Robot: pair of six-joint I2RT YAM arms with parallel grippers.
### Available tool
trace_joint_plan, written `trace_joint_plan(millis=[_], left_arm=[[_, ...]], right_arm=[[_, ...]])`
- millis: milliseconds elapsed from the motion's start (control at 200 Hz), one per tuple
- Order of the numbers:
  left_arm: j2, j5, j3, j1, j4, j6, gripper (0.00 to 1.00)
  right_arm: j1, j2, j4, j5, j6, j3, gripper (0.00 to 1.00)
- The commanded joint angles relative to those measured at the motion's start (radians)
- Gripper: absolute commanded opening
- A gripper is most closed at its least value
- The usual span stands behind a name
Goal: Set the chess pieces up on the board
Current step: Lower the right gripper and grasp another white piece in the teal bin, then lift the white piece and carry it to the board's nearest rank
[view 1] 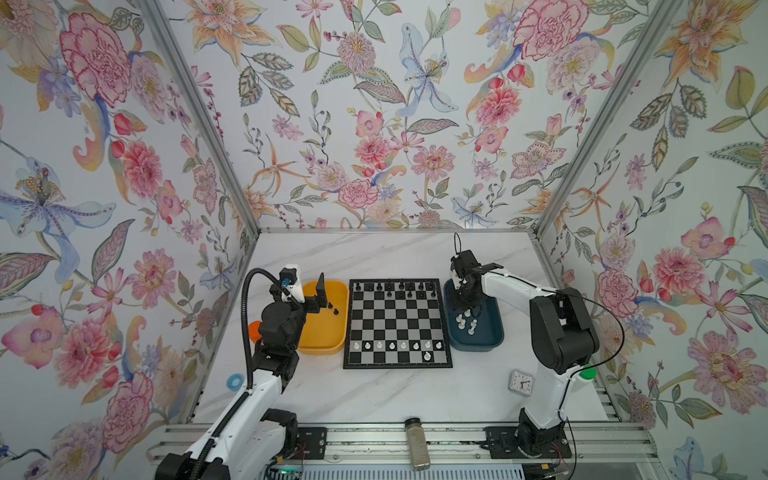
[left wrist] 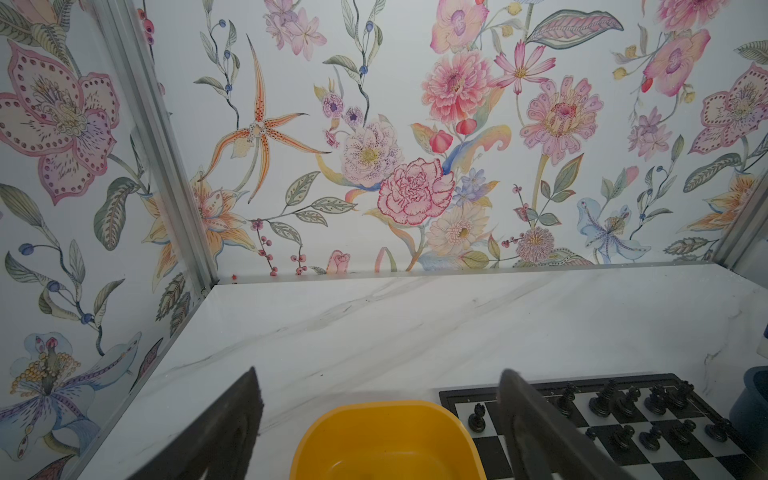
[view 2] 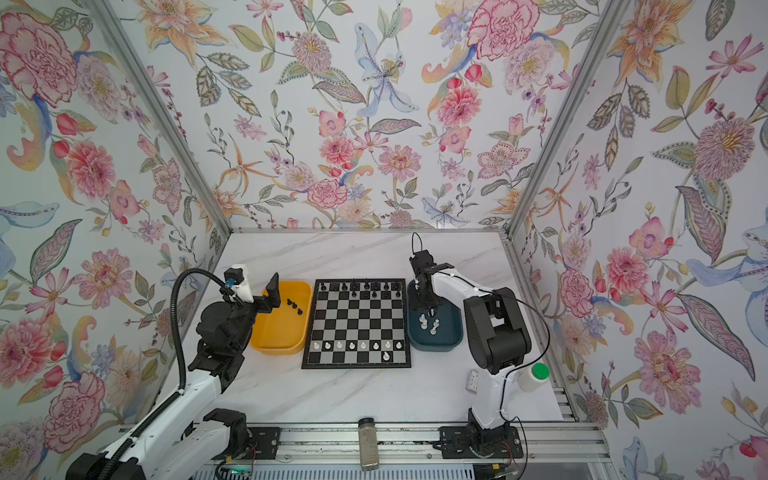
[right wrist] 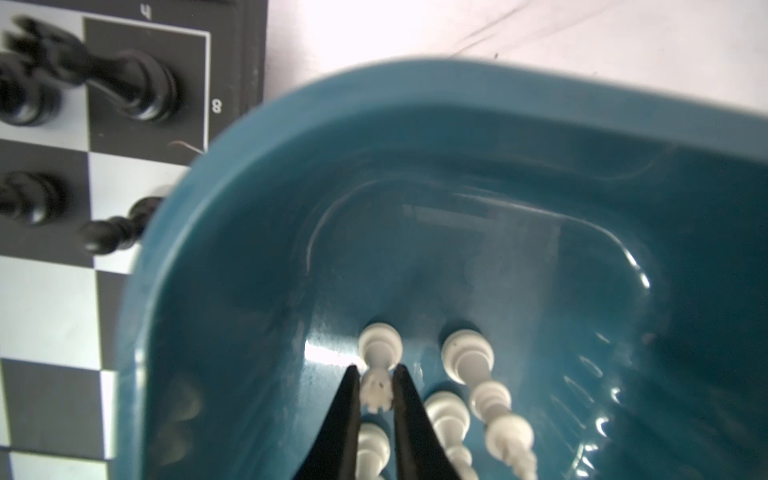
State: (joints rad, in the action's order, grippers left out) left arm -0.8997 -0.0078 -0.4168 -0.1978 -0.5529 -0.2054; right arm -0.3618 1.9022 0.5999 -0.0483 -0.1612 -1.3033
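The board (view 1: 397, 365) (view 2: 356, 365) lies mid-table in both top views. Black chess pieces (view 1: 390, 287) fill its far row and part of the next. White pawns (view 1: 397, 345) line a near row, with one white piece (view 1: 427, 355) behind them. My right gripper (right wrist: 376, 367) (view 1: 466, 308) reaches down into the dark blue tray (view 1: 478, 343). It is shut on the notched top of a white piece (right wrist: 377, 392), among several loose white pieces (right wrist: 469, 357). My left gripper (left wrist: 379, 371) (view 1: 307, 293) hangs open and empty over the yellow tray (view 1: 324, 336), which holds a few black pieces (view 1: 332, 308).
An orange object (view 1: 254, 332) and a blue ring (view 1: 235, 380) lie by the left arm. A small clock (view 1: 520, 380) and a green-capped white bottle (view 2: 534, 376) sit by the right arm's base. A spice jar (view 1: 417, 444) lies on the front rail.
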Motion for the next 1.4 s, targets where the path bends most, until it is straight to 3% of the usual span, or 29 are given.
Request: trace_joint_plan(millis=[0,160,546,821,1051,1396], left_arm=[[0.002,-0.018,-0.003,-0.010,0.008,0.012,0.90],[0.007,-0.019,-0.004,-0.010,0.008,0.012,0.90],[0.033,-0.016,0.007,-0.011,0.007,0.011,0.90],[0.051,-0.001,0.016,-0.012,-0.003,0.003,0.90],[0.063,0.006,0.024,-0.013,-0.010,-0.001,0.90],[0.077,0.025,0.033,-0.016,-0.022,-0.014,0.90]], right_arm=[[0.007,0.012,-0.003,0.005,0.003,-0.003,0.11],[0.007,-0.005,0.001,-0.001,0.005,-0.006,0.00],[-0.031,-0.153,0.120,-0.037,-0.003,-0.035,0.00],[-0.158,-0.313,0.266,-0.083,-0.052,-0.025,0.00],[-0.278,-0.449,0.328,-0.056,-0.166,0.088,0.00],[-0.446,-0.525,0.355,-0.051,-0.320,0.224,0.00]])
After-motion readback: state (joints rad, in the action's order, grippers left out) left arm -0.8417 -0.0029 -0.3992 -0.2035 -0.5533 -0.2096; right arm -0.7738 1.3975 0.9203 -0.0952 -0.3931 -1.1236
